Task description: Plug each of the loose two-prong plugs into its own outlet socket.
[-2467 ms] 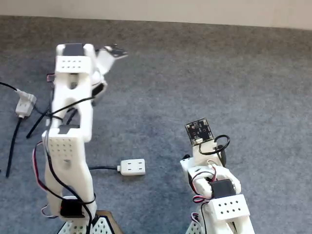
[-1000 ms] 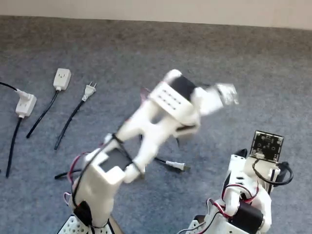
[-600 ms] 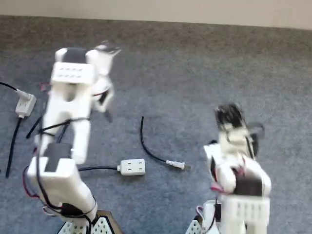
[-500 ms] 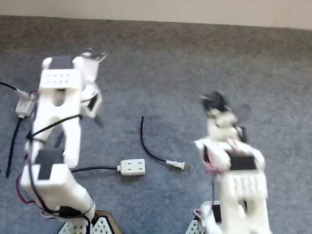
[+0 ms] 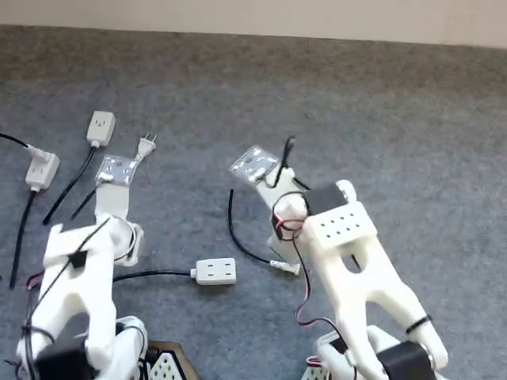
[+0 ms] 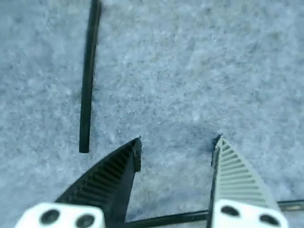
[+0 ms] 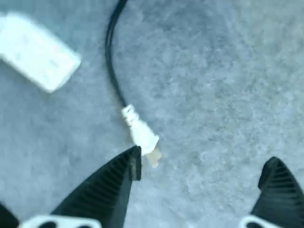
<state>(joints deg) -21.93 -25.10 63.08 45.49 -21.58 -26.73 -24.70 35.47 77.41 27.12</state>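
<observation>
Two tools hung over the grey surface [image 5: 412, 142], each with its fingers spread and nothing between them. The right tool [image 7: 204, 166] gaped wide just above the white two-prong plug [image 7: 141, 135]. That plug lay flat on the surface with its prong end just beside the tip of one dark finger, off to that side of the gap rather than centred in it. From above, it rested near the white outlet socket [image 5: 215, 271], apart from it, with its cord [image 5: 235, 229] curving away. The left tool [image 6: 176, 149] stood open over bare surface, a black cable [image 6: 88, 76] lying beside its dark finger. A second plug [image 5: 146, 145] and a second socket [image 5: 101, 127] lay apart at the far left.
</observation>
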